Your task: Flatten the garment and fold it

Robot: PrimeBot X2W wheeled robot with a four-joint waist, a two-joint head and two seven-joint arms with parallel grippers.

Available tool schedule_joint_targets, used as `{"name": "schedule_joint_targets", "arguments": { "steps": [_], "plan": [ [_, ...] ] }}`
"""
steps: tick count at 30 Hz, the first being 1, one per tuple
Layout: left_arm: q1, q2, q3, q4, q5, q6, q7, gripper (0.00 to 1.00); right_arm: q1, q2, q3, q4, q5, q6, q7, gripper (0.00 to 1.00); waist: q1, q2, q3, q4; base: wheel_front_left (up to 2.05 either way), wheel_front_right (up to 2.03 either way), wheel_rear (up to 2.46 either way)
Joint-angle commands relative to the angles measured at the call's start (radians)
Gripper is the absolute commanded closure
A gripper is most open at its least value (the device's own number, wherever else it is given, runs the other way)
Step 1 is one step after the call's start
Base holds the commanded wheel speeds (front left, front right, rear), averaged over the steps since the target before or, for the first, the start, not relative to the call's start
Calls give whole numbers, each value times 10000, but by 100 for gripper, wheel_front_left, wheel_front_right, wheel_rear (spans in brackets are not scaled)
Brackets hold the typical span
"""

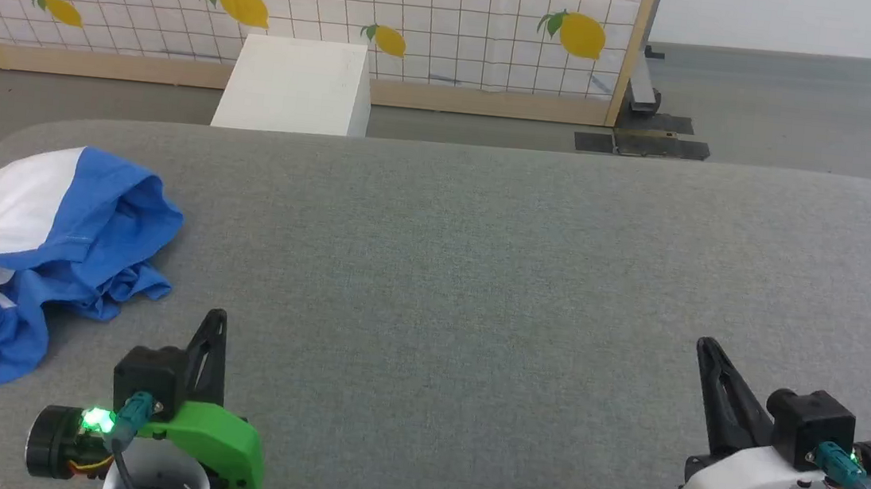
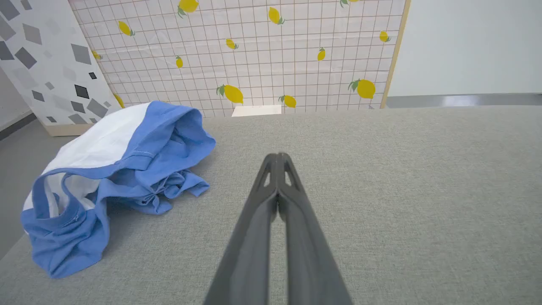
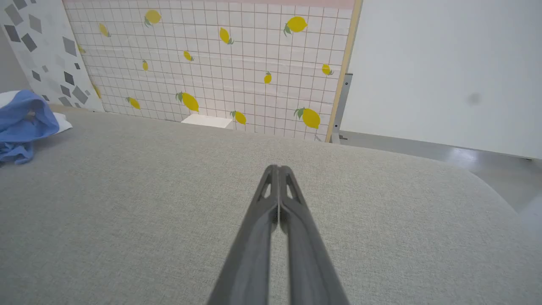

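At the grey table's [image 1: 480,281] left edge lies the crumpled garment [image 1: 44,239], both jaws closed, white box [image 1: 295,87] beyond.

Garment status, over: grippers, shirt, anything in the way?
Left gripper shut, empty, near garment. Right gripper shut, empty, well clear. Garment crumpled at left edge of table, untouched. No obstruction seen.

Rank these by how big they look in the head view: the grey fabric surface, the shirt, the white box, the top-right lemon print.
1. Grey fabric surface
2. Blue-and-white shirt
3. White box, which stands farther back, so its true size is unsure
4. Lemon print
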Motion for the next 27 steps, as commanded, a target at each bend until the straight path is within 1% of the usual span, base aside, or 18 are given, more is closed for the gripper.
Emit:
{"name": "schedule_joint_targets", "arguments": {
  "steps": [1,18,19,27],
  "plan": [
    [-180,-57,34,34,105,-18,14,100,-184,24,12,18,-66,-15,28,100,0,0,0,0,0,0,0],
    [-180,-57,34,34,105,-18,14,100,-184,24,12,18,-66,-15,28,100,0,0,0,0,0,0,0],
    [0,0,0,0,0,0,0,0,0,0,-2,0,0,2,0,0,0,0,0,0,0,0,0],
    [46,0,-53,-3,-58,7,-82,0,27,-1,-101,33,91,1,-81,0,0,0,3,-3,0,0,0]
  ]
}}
